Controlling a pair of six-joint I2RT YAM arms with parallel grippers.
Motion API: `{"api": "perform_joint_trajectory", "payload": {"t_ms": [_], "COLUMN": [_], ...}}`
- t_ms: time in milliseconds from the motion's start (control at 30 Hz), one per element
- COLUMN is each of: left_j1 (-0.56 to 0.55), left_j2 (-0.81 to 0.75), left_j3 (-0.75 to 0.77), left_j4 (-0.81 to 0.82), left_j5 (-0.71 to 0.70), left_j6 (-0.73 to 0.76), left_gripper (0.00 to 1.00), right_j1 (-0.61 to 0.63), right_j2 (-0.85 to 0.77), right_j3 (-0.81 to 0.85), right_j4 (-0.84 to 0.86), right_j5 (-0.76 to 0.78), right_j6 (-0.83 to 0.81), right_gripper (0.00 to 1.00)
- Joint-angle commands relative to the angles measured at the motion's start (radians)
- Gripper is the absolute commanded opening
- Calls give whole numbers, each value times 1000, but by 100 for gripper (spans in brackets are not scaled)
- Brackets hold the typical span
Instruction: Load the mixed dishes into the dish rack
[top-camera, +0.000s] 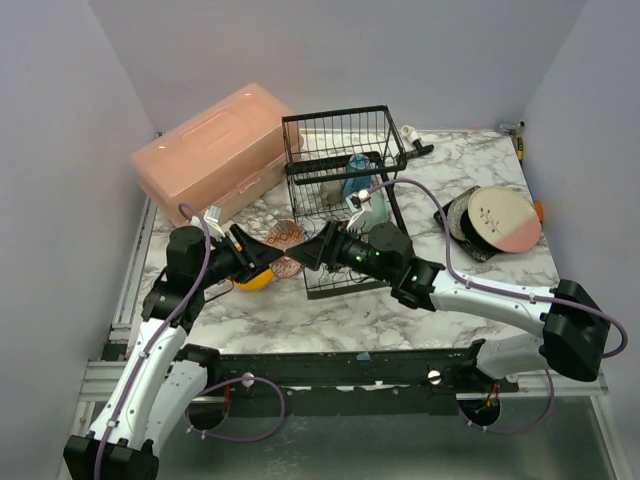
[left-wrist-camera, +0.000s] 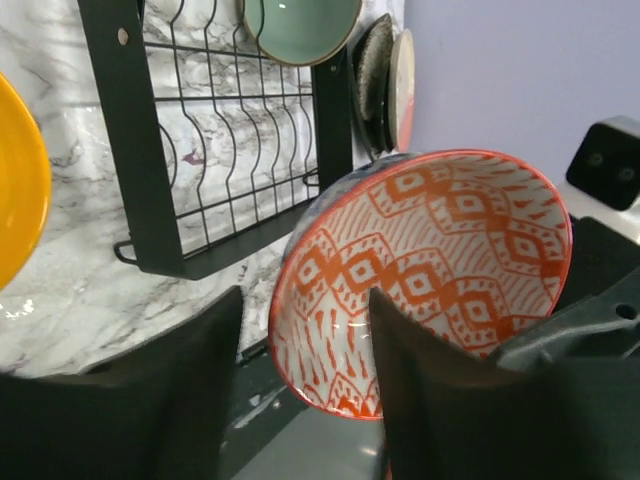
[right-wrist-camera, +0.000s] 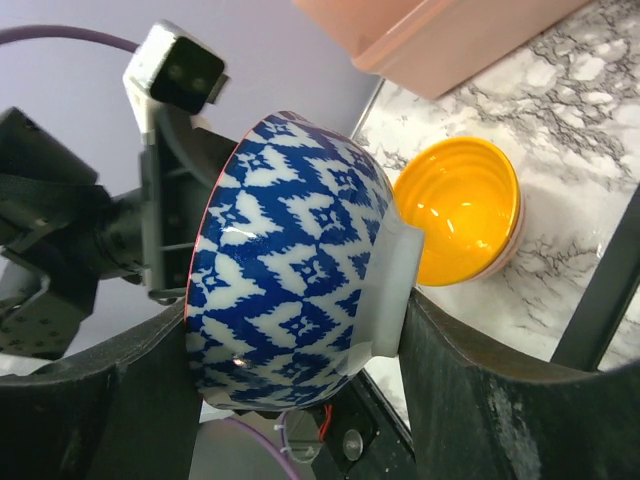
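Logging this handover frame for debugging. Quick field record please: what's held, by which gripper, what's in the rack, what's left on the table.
held: patterned bowl, blue outside, red inside, lifted between the arms
right gripper: fingers against the bowl's rim and foot
left gripper: jaws open, the rim between them
in dish rack: mint bowl
on table: yellow bowl; pink-cream plate over a dark plate

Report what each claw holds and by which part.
Right claw: patterned bowl, pinched across mouth and foot. Left claw straddles its rim, open, with a visible gap, apparently not gripping.
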Motion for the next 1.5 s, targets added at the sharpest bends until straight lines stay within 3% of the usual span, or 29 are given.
{"api": "perform_joint_trajectory", "payload": {"t_ms": [0,167,333,467,733,1000,1467], "left_j1": [-6,-6,-6,-6,-6,-7,-7], "left_j2": [-8,-31,-42,-84,-137,-164,-144], "left_j3": [71,144,245,271,248,200,183], "left_j4": [-85,-214,-344,-384,-372,-339,-311], "left_j5": [-36,-131,-273,-365,-412,-464,-429], "left_j6": [112,252,423,507,633,659,665], "left_gripper": [63,86,95,96,99,99,99], "right_j1": [12,13,12,5,-40,-59,-118], "right_j2": [-22,-26,-40,-62,-25,111,313], "right_j3": [-11,3,22,25,80,205,294], "right_j4": [-18,-86,-186,-288,-428,-503,-446], "right_j5": [103,185,281,389,575,738,759], "right_j6": [56,49,12,-19,-146,-346,-493], "right_gripper": [0,0,0,0,0,0,0]}}
